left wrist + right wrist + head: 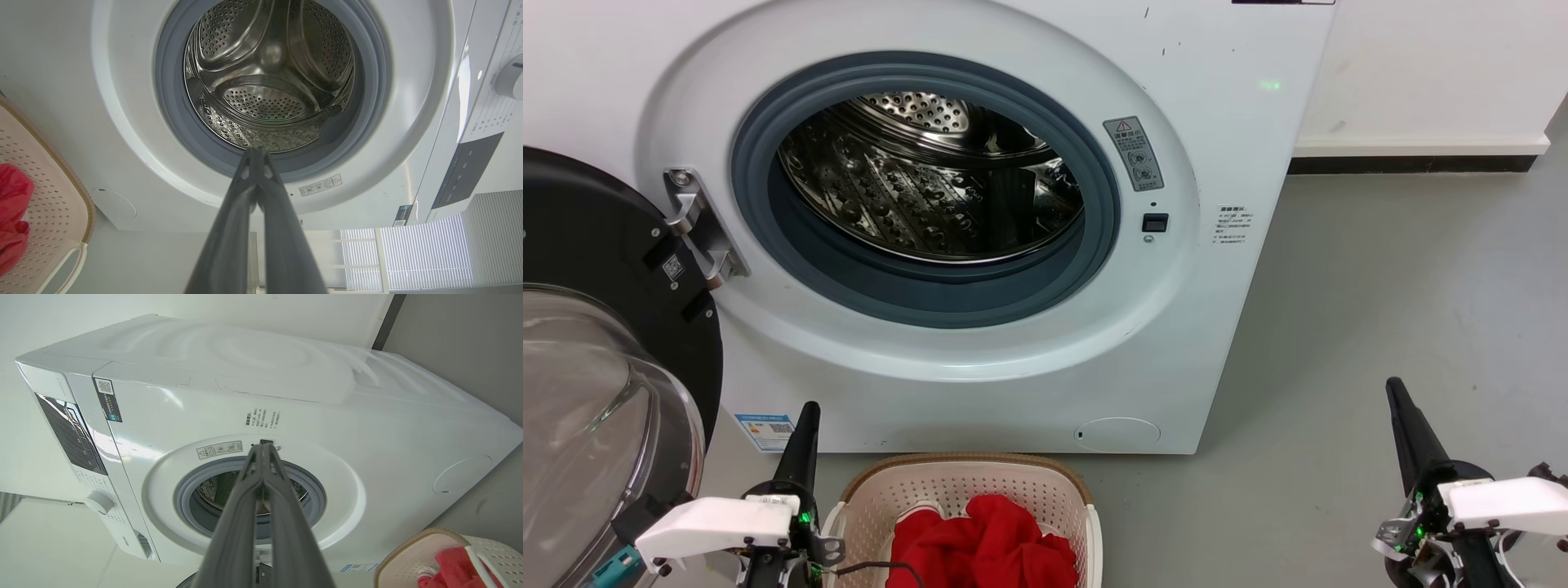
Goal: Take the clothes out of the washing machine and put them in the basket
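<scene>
Glass door (pixel 596 392) swung wide open, just left of the left gripper (pixel 809 412); tight margin on that side. Left gripper: fingers pressed together on themselves, pointing at the washing machine (pixel 1241 327) porthole. Just right of it, the basket (pixel 964 464) on the floor, its far rim near the washer front; the clothes (pixel 988 539) heaped red inside. Drum (pixel 915 204) ahead, shiny perforated steel. Right gripper (pixel 1395 392), well right of the basket, likewise clenched. Open grey floor (pixel 1380 286) around it, white wall (pixel 1421 65) beyond.
</scene>
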You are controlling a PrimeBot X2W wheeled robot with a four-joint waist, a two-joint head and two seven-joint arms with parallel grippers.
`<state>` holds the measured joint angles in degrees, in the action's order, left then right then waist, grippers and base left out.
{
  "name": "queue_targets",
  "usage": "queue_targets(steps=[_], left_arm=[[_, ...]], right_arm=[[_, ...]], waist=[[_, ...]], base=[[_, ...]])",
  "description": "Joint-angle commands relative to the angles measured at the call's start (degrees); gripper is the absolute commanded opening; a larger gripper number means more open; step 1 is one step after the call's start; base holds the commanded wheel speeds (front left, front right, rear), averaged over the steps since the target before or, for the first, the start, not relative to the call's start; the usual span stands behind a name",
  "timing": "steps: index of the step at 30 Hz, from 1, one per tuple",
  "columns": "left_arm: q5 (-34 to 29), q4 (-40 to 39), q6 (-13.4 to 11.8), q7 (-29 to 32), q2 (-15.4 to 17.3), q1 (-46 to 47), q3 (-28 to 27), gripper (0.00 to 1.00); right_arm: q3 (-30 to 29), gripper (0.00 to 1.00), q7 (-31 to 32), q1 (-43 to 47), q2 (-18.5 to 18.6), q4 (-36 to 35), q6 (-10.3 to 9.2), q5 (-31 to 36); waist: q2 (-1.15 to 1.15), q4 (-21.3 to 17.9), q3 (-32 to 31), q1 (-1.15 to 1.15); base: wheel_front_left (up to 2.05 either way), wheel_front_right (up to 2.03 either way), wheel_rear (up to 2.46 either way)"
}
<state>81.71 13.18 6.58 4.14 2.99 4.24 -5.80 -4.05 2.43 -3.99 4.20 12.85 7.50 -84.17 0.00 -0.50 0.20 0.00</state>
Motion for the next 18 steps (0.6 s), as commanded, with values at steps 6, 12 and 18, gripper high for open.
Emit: queue_targets(steps=[6, 12, 18], left_arm=[[3.7, 0.32, 0.52, 0.9, -0.1, 1.38, -0.41, 0.0], [6.37, 0.58, 0.72, 1.58, -0.13, 1.83, -0.6, 0.0], [8.94, 0.78, 0.97, 2.21, -0.16, 2.19, -0.79, 0.0]], right_arm=[[-0.31, 0.0, 1.07, -1.57, 0.1, 0.34, -0.01, -3.36], [-0.49, 0.0, 1.73, -2.04, 0.02, 0.7, -0.02, -5.82], [-0.69, 0.0, 2.41, -2.38, -0.05, 0.99, -0.02, -8.11]], waist=[[0.0, 0.14, 0.0, 0.0], [0.0, 0.26, -0.01, 0.0], [0.0, 0.39, -0.01, 0.0]], base=[[0.0, 0.0, 0.0], [0.0, 0.0, 0.0], [0.0, 0.0, 0.0]])
